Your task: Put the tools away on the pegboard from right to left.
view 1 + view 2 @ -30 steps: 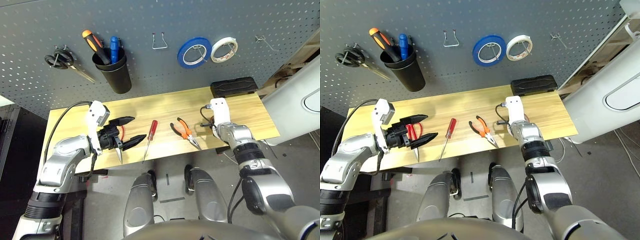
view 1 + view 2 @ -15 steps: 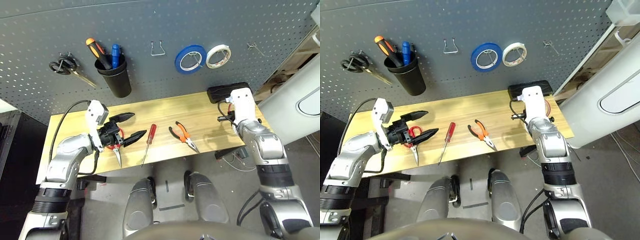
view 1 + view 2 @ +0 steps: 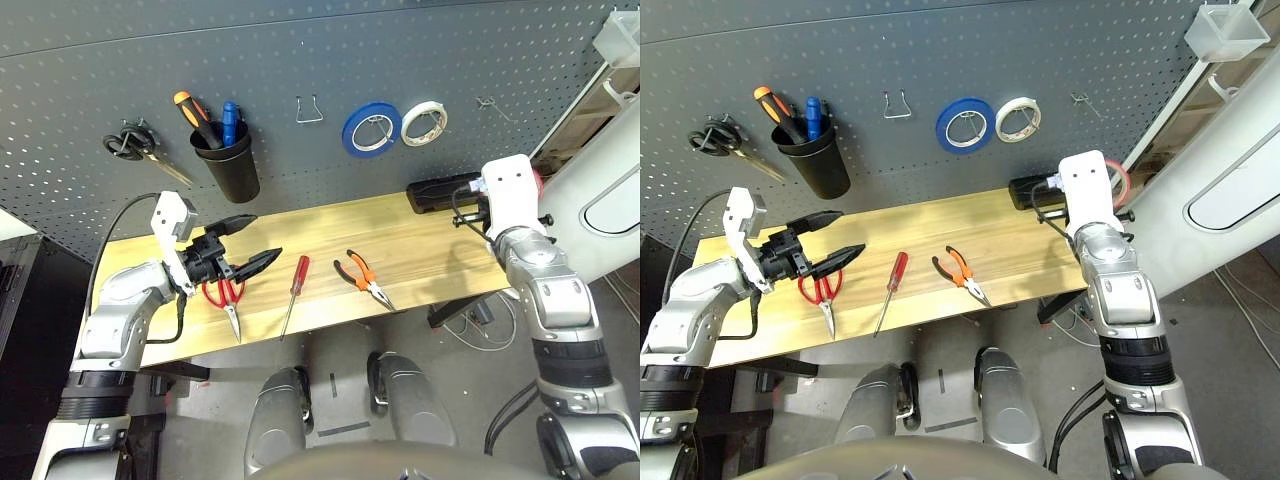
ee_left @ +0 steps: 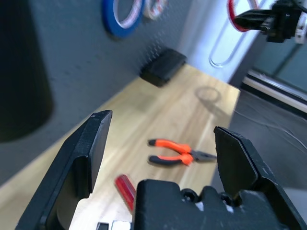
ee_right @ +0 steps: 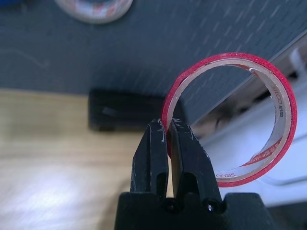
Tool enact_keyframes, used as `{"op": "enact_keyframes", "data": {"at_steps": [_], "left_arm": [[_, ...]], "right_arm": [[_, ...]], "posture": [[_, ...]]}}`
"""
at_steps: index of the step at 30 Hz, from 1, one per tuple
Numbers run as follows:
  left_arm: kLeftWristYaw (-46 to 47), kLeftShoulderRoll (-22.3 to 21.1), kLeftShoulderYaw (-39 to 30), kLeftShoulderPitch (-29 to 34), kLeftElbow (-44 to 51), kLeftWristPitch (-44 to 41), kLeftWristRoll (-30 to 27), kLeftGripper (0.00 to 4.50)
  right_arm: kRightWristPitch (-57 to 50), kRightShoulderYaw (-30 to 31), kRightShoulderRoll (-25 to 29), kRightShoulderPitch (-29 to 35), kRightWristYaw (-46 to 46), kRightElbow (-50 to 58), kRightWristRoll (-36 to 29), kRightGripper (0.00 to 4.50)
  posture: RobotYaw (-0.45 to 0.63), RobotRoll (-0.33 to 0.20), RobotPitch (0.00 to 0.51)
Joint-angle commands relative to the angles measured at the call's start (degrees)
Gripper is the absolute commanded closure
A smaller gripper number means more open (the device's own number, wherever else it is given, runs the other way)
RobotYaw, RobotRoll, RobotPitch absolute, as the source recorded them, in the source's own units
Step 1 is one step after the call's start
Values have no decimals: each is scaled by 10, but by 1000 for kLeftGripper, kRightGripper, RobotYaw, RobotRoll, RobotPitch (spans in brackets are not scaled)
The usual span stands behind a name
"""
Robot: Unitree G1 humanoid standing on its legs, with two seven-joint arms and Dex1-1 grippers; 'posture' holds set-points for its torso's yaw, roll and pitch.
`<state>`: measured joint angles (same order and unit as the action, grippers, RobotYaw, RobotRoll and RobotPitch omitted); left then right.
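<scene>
Head views: the right gripper (image 3: 1118, 190) is raised beside the pegboard (image 3: 300, 50), the red tape ring (image 3: 1121, 180) at its tip; pliers (image 3: 362, 276), screwdriver (image 3: 294, 292) and red-handled scissors (image 3: 226, 298) lie on the bench (image 3: 400, 240).

Left wrist view: left gripper (image 4: 163, 143) — jaws spread, empty.

Right wrist view: jaws pressed together, pinching the ring's rim.

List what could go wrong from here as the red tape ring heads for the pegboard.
1. The right gripper pinches the red tape ring by only a thin bit of its rim, so it might twist or slip free.
2. The empty hook at the pegboard's right end is thin; the ring could miss it and drop.
</scene>
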<state>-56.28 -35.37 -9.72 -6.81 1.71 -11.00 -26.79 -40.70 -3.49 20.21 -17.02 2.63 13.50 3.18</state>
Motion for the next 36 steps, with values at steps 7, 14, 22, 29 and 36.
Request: {"op": "enact_keyframes", "data": {"at_steps": [7, 14, 22, 29, 36], "left_arm": [[-2, -17, -57, -12, -3, -12, -41, 0], [-1, -6, -56, -47, -10, -13, -52, 0], [13, 11, -46, -64, 11, -28, -60, 0], [26, 15, -41, -64, 28, -45, -63, 0], [41, 20, -34, -71, 47, -63, -64, 0]], "right_arm": [[79, -26, 36, -26, 27, -11, 1, 4471], [121, -49, 48, -75, 54, -106, -22, 4471], [182, -48, 68, -164, 87, -295, -32, 4471], [276, -25, 64, -255, 111, -484, -22, 4471], [359, -18, 54, -356, 113, -685, -12, 4471]], "posture": [[-121, 0, 76], [-107, 0, 82], [-97, 0, 92], [-91, 0, 101], [-87, 0, 101]]}}
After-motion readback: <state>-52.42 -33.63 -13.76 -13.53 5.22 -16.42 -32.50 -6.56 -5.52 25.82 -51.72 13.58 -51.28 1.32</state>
